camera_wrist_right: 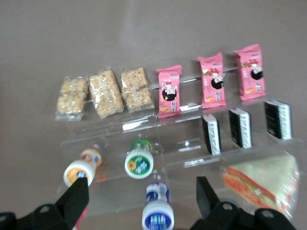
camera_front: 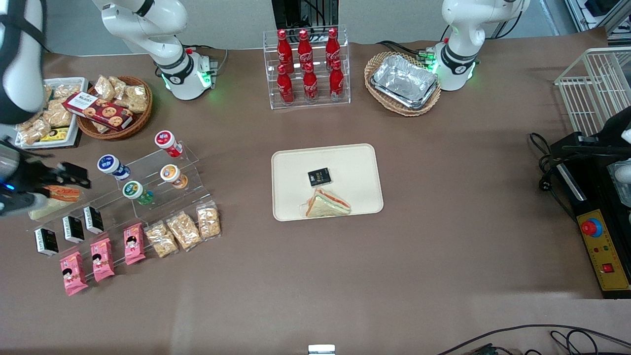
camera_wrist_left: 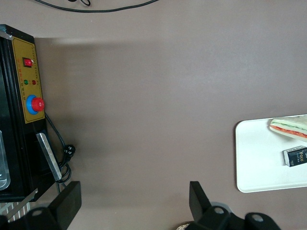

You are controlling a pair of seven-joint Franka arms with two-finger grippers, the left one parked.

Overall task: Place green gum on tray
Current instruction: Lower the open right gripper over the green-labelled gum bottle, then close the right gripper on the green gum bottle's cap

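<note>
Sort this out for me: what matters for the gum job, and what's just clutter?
Job:
green gum on the clear stepped stand
tray
gripper, open, above the gum bottles

Clutter:
orange gum
blue gum
red gum
sandwich on tray
cola bottles
foil containers

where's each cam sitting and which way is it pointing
Front view: high up, looking down on the table; both arm bases show, the gripper open above the clear stand.
Right wrist view: on the working arm, facing down at the green gum; open gripper.
Left wrist view: on the parked arm, facing down at table and control box.
Front and left wrist views share the tray.
</note>
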